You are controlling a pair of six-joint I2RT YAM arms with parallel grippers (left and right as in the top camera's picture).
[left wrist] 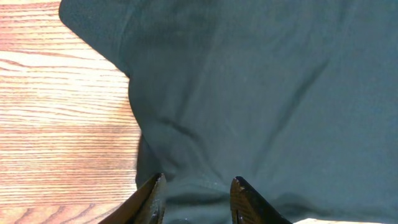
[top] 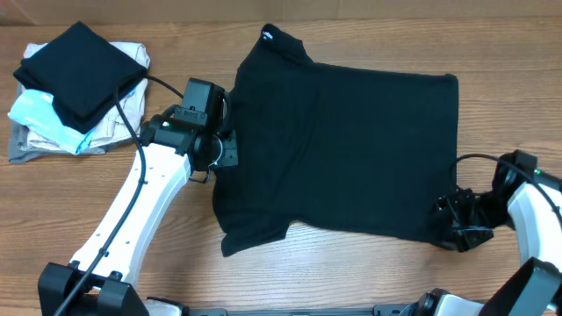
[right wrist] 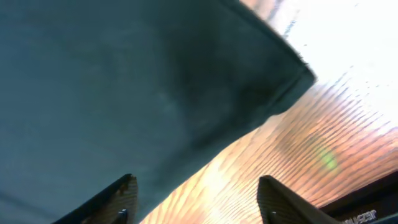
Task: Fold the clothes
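Observation:
The black short-sleeved shirt (top: 351, 149) lies spread flat on the wooden table, its collar with a small white tag (top: 267, 35) at the upper left. My left gripper (top: 226, 151) is at the shirt's left edge. In the left wrist view its fingers (left wrist: 198, 190) are apart, with wrinkled black fabric (left wrist: 261, 93) between them. My right gripper (top: 450, 224) is at the shirt's lower right corner. In the right wrist view its fingers (right wrist: 196, 193) are wide open and straddle the shirt's edge (right wrist: 124, 81), one over the fabric and one over bare wood.
A pile of folded garments (top: 79, 88) sits at the table's upper left: a black one on top of beige, light-blue and grey ones. Bare wood (top: 369, 272) shows in front of the shirt. The left arm's cable runs past the pile.

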